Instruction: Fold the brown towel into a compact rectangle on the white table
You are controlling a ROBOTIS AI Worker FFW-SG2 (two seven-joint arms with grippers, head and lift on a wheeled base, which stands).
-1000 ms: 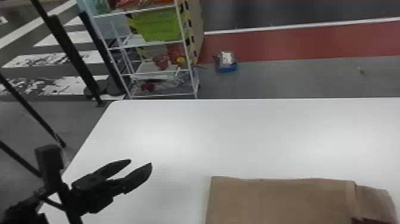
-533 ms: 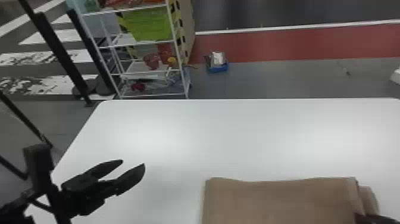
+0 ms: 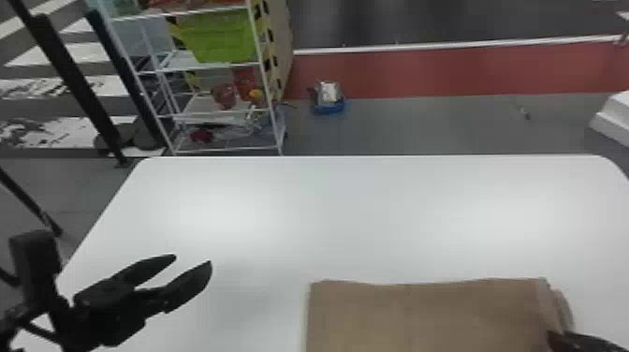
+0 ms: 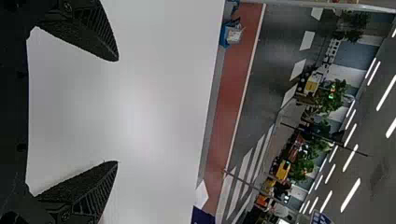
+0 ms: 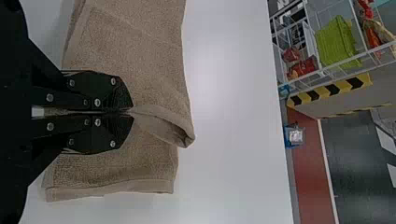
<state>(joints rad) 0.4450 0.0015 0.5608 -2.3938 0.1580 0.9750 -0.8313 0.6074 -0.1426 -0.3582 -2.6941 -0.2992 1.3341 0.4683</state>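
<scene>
Brown towel (image 3: pixel 421 313), partly folded, lies on white table (image 3: pixel 351 224), toward robot's right. Right gripper (image 5: pixel 132 112) pinches top layer near towel's end, fingers together on cloth. Left gripper (image 3: pixel 193 260), fingers wide, hangs well apart. Likely step: folding end over; next move wants layer carried across, edges matched.

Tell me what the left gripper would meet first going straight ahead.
The left gripper looks free to go on over the white table; its tilt is hard to judge, so it might touch the surface first.
</scene>
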